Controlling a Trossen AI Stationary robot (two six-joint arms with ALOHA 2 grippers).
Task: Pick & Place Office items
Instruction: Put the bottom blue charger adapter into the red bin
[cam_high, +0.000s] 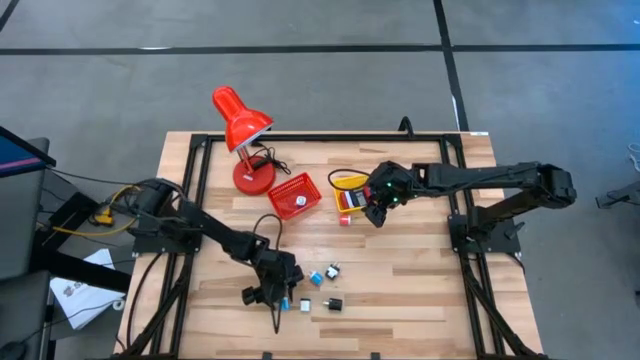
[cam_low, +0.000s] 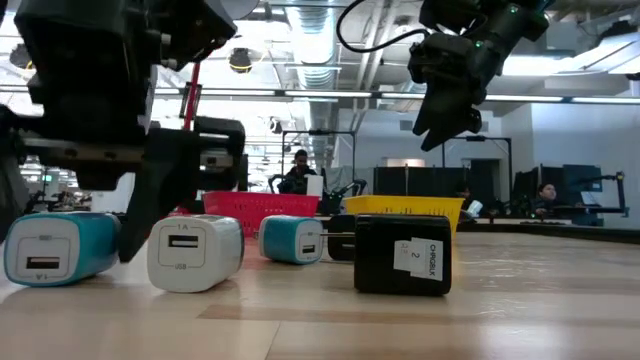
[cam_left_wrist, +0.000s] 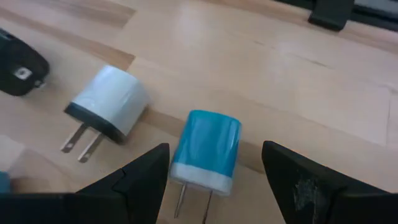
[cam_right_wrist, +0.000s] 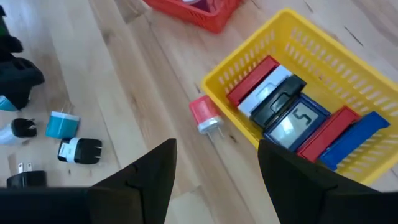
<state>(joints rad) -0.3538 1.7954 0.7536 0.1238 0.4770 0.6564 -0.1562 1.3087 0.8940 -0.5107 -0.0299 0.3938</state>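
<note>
High view: left gripper (cam_high: 285, 298) low over the front of the table (cam_high: 400, 290) among loose chargers; right gripper (cam_high: 375, 212) above the table beside the yellow basket (cam_high: 349, 181). Red basket (cam_high: 295, 195) and red lamp (cam_high: 240, 120) behind. Loose pieces near the left gripper: cyan charger (cam_high: 316, 278), one white-black (cam_high: 333, 270), one black (cam_high: 335, 303), one pale (cam_high: 304, 304). One small red plug (cam_high: 345, 220) lies just outside the yellow basket.

Low view: four chargers in a row at front, two cyan, one white charger (cam_low: 195, 254), one black charger (cam_low: 402, 254). Right gripper hangs high, holding nothing.

Left wrist view: jaws spread wide, empty; one cyan plug (cam_left_wrist: 206, 149) lies between the fingertips (cam_left_wrist: 146, 167), not touched. One white plug (cam_left_wrist: 107, 104) beside it, one black piece (cam_left_wrist: 18, 70) at the edge.

Right wrist view: jaws spread wide, empty. Yellow basket holds two red items, one white, one black, one dark blue with a display, one blue. Red plug on the wood just beside the basket's wall.
</note>
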